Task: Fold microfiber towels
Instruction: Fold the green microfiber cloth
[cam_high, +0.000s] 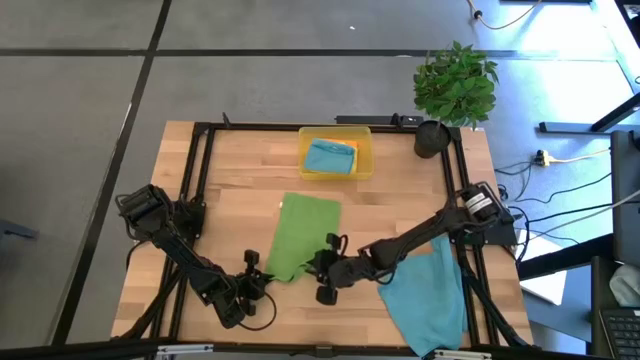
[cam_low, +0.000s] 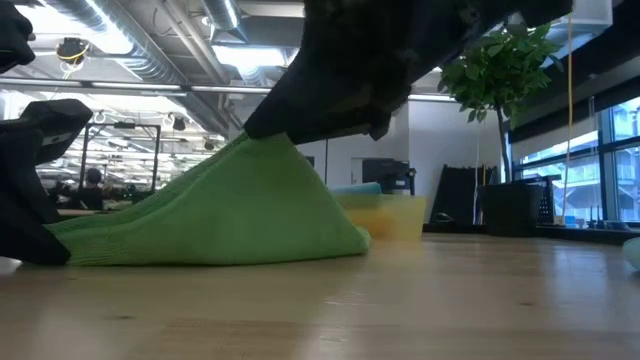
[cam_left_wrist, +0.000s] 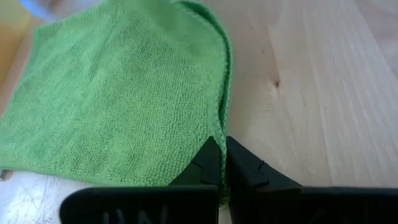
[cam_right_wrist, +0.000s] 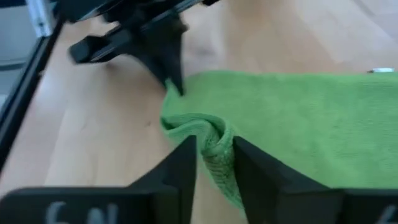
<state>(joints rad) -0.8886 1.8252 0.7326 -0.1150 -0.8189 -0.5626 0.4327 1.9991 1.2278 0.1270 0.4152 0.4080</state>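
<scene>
A green microfiber towel (cam_high: 305, 232) lies folded on the middle of the wooden table, and each of my grippers has part of its near edge. My left gripper (cam_high: 263, 282) is shut on the near left corner, low at the table. My right gripper (cam_high: 322, 264) has the near right part between its fingers and holds it raised, so the cloth rises into a peak (cam_low: 262, 142). A teal-blue towel (cam_high: 426, 295) lies flat at the near right, under my right arm. A teal-blue towel (cam_high: 328, 157) and an orange one (cam_high: 349, 146) rest in the yellow tray. My left gripper pinches the green towel's near left corner (cam_left_wrist: 222, 144) between its two fingertips, slanting down from the near left. That corner stays low at the table (cam_low: 62, 245). My right gripper has a bunched fold of the towel's near edge (cam_right_wrist: 214, 144) between its two fingers (cam_right_wrist: 184, 163), slanting down from the right. The fold is lifted, and the cloth slopes from it down to the table on both sides.
The yellow tray (cam_high: 364, 160) stands at the far middle. A potted plant (cam_high: 455, 88) is at the far right corner. Black frame rails (cam_high: 196, 170) run along the table's left and right sides. Bare wood shows at the far left and near the front edge.
</scene>
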